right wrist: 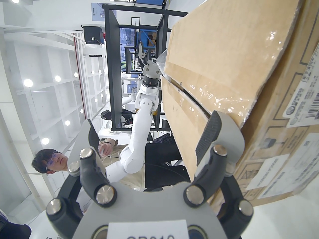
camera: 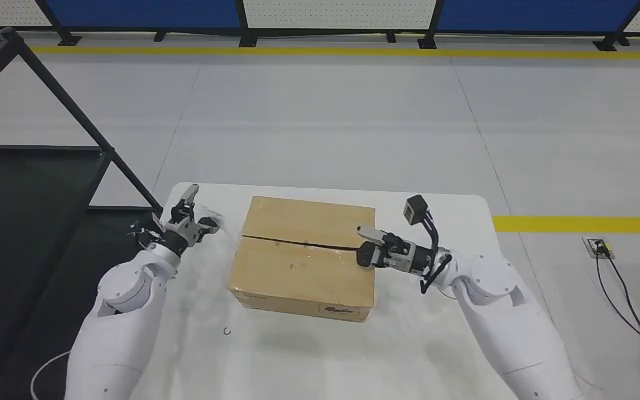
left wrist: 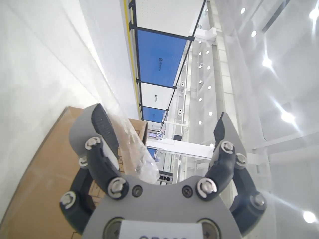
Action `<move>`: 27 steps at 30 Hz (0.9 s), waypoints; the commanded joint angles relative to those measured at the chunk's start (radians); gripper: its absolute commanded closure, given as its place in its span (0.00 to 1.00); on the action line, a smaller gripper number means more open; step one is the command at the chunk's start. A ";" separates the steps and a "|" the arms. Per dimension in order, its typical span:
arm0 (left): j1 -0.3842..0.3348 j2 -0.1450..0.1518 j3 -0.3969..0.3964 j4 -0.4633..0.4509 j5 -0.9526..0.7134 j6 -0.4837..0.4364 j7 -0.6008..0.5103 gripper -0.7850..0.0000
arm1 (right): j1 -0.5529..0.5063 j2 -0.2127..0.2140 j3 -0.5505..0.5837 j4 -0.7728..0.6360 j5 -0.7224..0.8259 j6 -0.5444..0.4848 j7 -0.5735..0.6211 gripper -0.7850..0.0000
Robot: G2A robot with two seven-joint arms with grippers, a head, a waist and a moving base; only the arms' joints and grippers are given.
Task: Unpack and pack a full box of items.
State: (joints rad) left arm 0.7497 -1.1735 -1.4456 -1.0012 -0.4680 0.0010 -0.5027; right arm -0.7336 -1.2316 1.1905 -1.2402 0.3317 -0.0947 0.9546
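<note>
The box [camera: 303, 255] sits shut in the middle of the desk [camera: 440, 330], its two top flaps meeting at a seam [camera: 300, 241] that runs across from one hand to the other. I judge it to be stiff corrugated card and, being full, too heavy to lift by a flap. The place to take hold is the flap edge at the seam's end, where the card gapes a little. Wrinkled clear tape [right wrist: 214, 98] covers that end and looks slippery, so I'd expect it to resist. My right hand [right wrist: 152, 128] has its fingers apart, one of them against the box's end right at the seam. My left hand [left wrist: 162, 120] is spread too, just off the opposite end, with a loose strip [left wrist: 134, 145] of tape running beside one finger. A black frame [camera: 70, 130] stands off the desk's left side, well apart from the box. A small dark bit [camera: 228, 332] lies on the desk near the front.
</note>
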 commanded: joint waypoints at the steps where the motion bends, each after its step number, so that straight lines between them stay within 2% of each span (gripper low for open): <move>1: 0.000 0.003 0.010 0.009 0.035 0.004 -0.038 0.00 | -0.001 0.001 0.000 -0.001 0.002 0.001 0.000 0.00; 7: 0.021 0.012 0.017 0.020 0.096 -0.015 -0.086 0.00 | 0.002 0.002 -0.003 0.004 0.006 0.001 0.001 0.00; 12: 0.046 0.011 0.011 0.017 0.079 -0.060 -0.067 0.00 | 0.009 0.001 -0.009 0.009 0.008 0.001 0.003 0.00; 18: 0.042 -0.011 0.043 0.021 -0.002 -0.123 -0.020 0.00 | 0.014 0.001 -0.018 0.004 0.003 0.005 0.001 0.00; 27: -0.011 -0.045 0.071 0.085 -0.167 -0.201 0.002 0.00 | -0.012 0.008 -0.005 -0.028 -0.005 0.009 -0.011 0.00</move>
State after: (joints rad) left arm 0.7406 -1.2164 -1.3725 -0.9220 -0.6194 -0.1869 -0.5049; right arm -0.7428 -1.2246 1.1837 -1.2654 0.3272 -0.0853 0.9446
